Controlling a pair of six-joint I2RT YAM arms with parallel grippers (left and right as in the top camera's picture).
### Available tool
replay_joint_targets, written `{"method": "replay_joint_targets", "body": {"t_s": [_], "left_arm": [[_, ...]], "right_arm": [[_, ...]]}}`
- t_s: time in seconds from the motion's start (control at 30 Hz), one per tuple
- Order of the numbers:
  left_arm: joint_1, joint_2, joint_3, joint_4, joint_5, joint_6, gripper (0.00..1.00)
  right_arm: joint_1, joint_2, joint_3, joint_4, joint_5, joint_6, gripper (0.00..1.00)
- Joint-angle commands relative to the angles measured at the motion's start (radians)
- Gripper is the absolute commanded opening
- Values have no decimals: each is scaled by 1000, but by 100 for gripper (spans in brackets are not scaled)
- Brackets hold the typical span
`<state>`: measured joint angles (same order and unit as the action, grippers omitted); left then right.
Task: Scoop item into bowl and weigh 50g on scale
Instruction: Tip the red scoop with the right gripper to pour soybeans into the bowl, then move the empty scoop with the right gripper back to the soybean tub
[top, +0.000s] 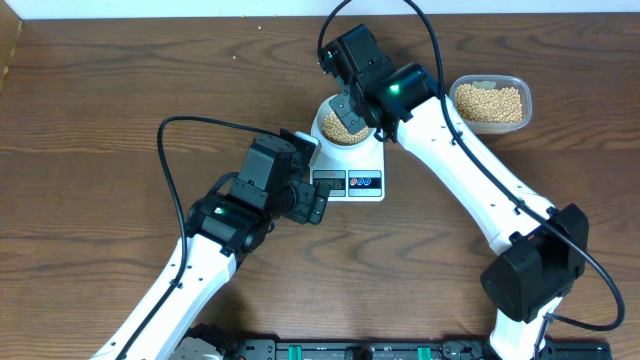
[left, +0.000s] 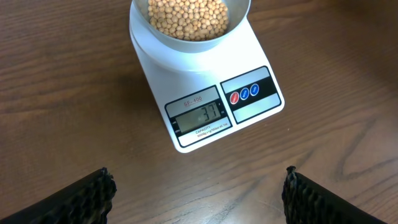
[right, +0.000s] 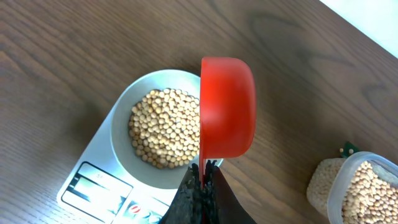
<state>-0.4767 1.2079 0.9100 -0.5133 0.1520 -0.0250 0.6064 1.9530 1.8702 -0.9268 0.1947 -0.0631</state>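
Tan beans (right: 163, 127) lie heaped in the bowl (right: 119, 132), which sits on the scale (left: 186, 78) in the middle of the worktop (top: 100, 80). More wait in the clear tub (top: 527, 102) beside the right arm. They are small, hard and round, so I expect them to roll, bounce off a rim, and pour in a rush unless tipped gently. The display reads what looks like 37, so I judge a small top-up is left.

The red scoop (right: 227, 106) looks like light, stiff plastic, best held by the handle. That is where my right gripper (right: 202, 183) has it, jaws pinched together on the thin handle. The head is turned on its side over the bowl's rim, mouth toward the beans; I cannot see whether anything is in it.

My left gripper (left: 196, 198) hangs wide apart just in front of the scale's display edge, holding and touching nothing. I would keep it off the bowl, since any press would spoil the reading.
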Motion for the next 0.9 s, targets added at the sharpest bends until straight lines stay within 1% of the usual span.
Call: {"method": "replay_joint_targets", "body": {"t_s": [0.0,0.43,0.5,0.77,0.87], "left_arm": [[4,-6,1,-1,5,10,88],[4,-6,1,-1,5,10,88],[4,-6,1,-1,5,10,88],[4,-6,1,-1,5,10,88],[4,-6,1,-1,5,10,88]], "right_arm": [[-5,-21,21,6,-34,6,1],[-10,-21,21,21,-69,33,1],[-17,-21,21,26,-101,33,1],[-117,-50,24,-1,-388,33,1],[-157,-71,24,-19,-418,33,1]]}}
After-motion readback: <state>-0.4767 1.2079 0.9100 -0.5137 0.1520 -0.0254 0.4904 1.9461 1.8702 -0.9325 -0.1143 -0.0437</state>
